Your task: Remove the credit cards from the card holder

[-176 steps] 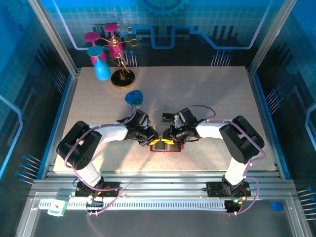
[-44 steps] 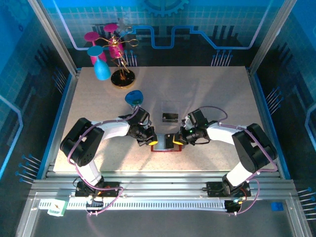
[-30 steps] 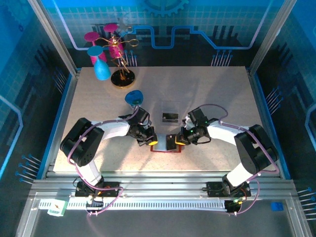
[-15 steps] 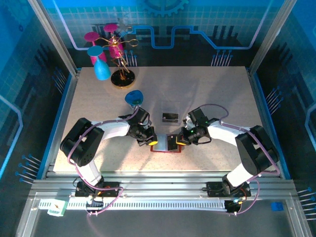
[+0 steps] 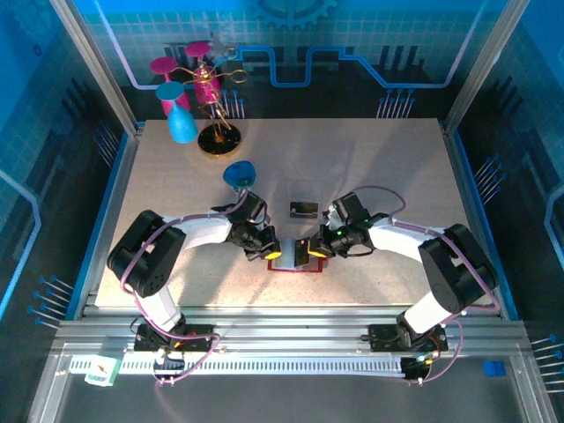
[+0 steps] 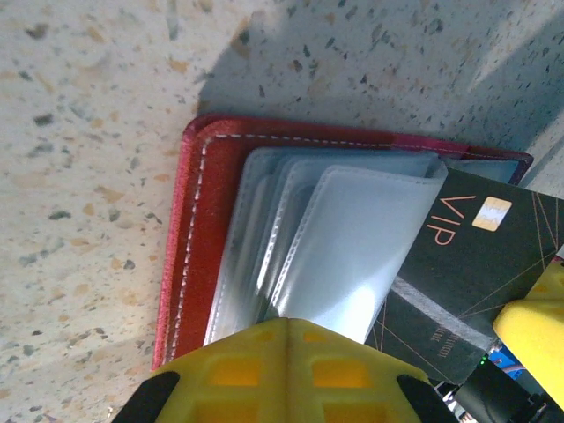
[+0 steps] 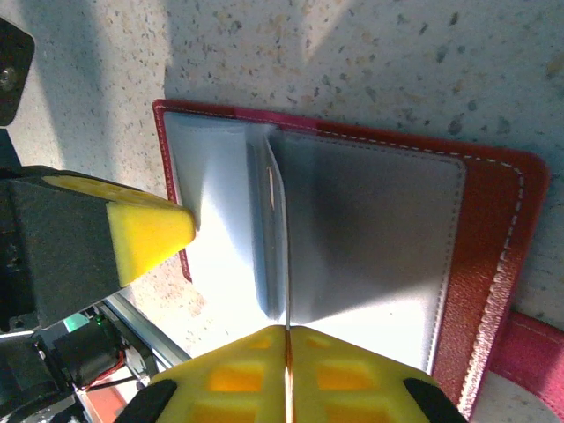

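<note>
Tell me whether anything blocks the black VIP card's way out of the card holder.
Nothing visible does. The black VIP card already sticks partway out of the clear sleeves of the red card holder, with the right gripper apparently shut on its edge and only table beyond the holder's open side.

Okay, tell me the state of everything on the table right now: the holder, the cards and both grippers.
Holder: open, flat on table.
VIP card: partly out of the holder, pinched by right gripper.
Loose card: out, flat on table.
Left gripper: shut, tips at the holder.
Right gripper: shut on VIP card.
</note>
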Controlling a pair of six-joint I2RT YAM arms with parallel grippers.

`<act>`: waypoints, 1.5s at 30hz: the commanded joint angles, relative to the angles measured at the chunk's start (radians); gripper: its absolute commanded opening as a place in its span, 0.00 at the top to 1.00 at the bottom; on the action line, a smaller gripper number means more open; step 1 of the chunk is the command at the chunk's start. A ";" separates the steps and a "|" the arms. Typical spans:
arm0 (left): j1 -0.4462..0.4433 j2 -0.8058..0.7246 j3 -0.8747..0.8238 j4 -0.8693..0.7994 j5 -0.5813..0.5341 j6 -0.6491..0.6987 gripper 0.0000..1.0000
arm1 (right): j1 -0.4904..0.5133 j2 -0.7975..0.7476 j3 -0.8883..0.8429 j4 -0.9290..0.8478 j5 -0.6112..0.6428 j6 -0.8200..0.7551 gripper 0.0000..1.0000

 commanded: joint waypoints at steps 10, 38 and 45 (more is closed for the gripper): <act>-0.011 -0.001 -0.022 -0.061 -0.044 0.002 0.94 | 0.020 0.002 -0.007 0.004 0.002 0.009 0.94; -0.024 -0.059 0.010 -0.096 -0.093 -0.013 0.86 | 0.017 0.017 0.123 -0.172 0.015 -0.131 0.97; -0.017 -0.027 0.088 -0.121 -0.099 0.005 0.84 | 0.002 -0.002 0.260 -0.341 0.072 -0.335 0.98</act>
